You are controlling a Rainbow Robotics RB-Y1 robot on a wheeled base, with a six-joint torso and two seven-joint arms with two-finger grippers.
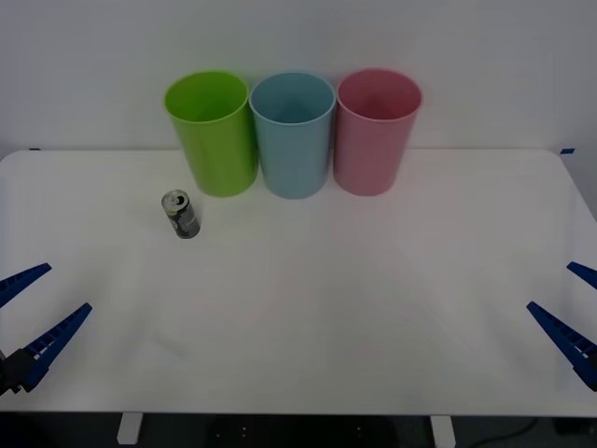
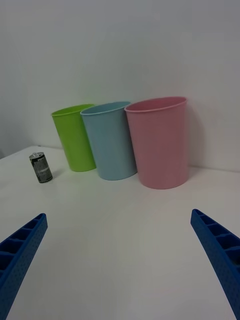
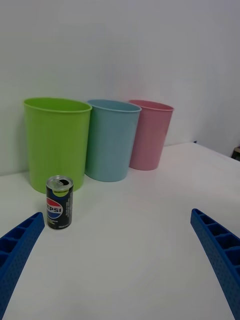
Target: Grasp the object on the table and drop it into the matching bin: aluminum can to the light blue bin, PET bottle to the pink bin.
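The aluminum can (image 1: 180, 215) is small and dark with a silver top, and it stands upright on the white table (image 1: 326, 308), just in front of the lime green bin. In the left wrist view the can (image 3: 59, 202) shows a Pepsi label. The light blue bin (image 1: 292, 135) stands in the middle of the back row, with the pink bin (image 1: 377, 131) to its right. My left gripper (image 1: 67, 287) is open at the table's front left, well short of the can. At the front right my right gripper (image 1: 550, 287) is open too. Both hold nothing.
A lime green bin (image 1: 213, 133) stands at the left end of the row, touching the light blue one. The three bins stand against the white back wall. Bare tabletop lies between the grippers and the bins.
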